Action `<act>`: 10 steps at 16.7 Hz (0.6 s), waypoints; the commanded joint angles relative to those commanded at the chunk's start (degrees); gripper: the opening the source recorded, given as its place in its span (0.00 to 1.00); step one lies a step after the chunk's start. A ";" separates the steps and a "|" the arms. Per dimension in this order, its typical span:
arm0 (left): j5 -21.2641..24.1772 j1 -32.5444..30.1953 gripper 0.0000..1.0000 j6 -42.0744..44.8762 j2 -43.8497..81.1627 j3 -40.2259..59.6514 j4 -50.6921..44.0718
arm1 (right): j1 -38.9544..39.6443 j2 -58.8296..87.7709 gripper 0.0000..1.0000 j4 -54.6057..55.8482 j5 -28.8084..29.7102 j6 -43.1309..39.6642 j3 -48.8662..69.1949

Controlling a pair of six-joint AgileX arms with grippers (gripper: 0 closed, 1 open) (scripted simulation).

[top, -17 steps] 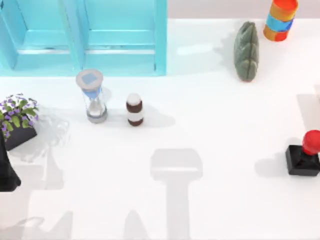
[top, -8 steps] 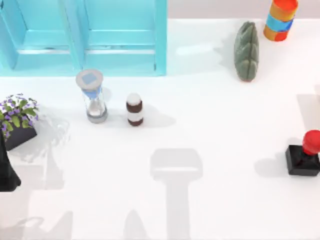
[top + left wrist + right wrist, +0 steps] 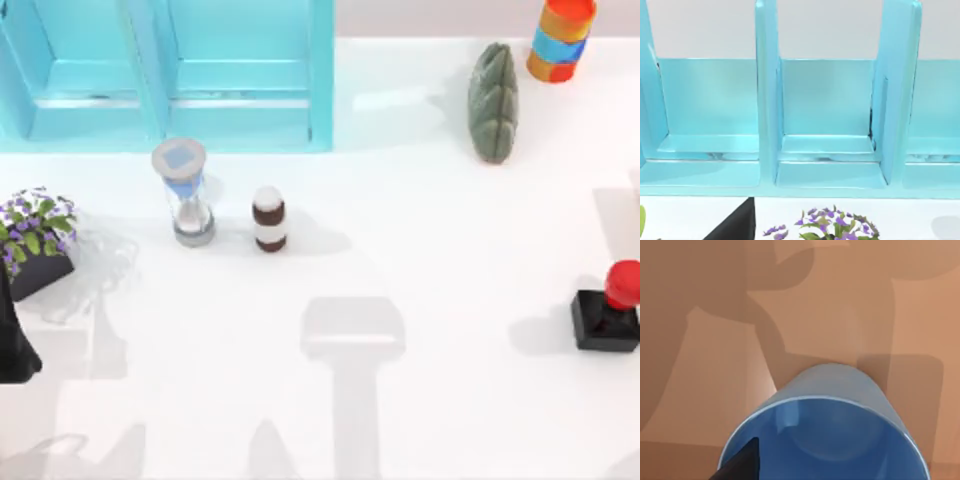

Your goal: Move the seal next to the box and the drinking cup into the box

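Note:
The seal [image 3: 608, 310], a red knob on a black square block, stands upright at the table's right edge. The drinking cup [image 3: 830, 440], a plain blue tumbler, is very near in the right wrist view, its open mouth facing the camera. A black part of my right gripper [image 3: 737, 462] overlaps the cup's rim. Behind the cup lie brown creased panels [image 3: 715, 365] crossed by shadows; I cannot tell whether they are the box. My left arm [image 3: 12, 345] rests at the table's left edge, facing the turquoise shelf [image 3: 827, 100].
A turquoise shelf unit [image 3: 240, 90] fills the back left. In front of it stand an hourglass [image 3: 187, 195] and a brown-and-white bottle [image 3: 269, 219]. A potted purple plant [image 3: 35, 240] is at the left, with a green object [image 3: 493, 100] and a striped cylinder [image 3: 561, 38] at the back right.
Nothing on the table has moved. A faint shadow has appeared at the table's front right corner.

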 joint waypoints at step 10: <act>0.00 0.00 1.00 0.00 0.00 0.00 0.00 | 2.05 -4.41 1.00 -6.86 0.95 -1.05 10.63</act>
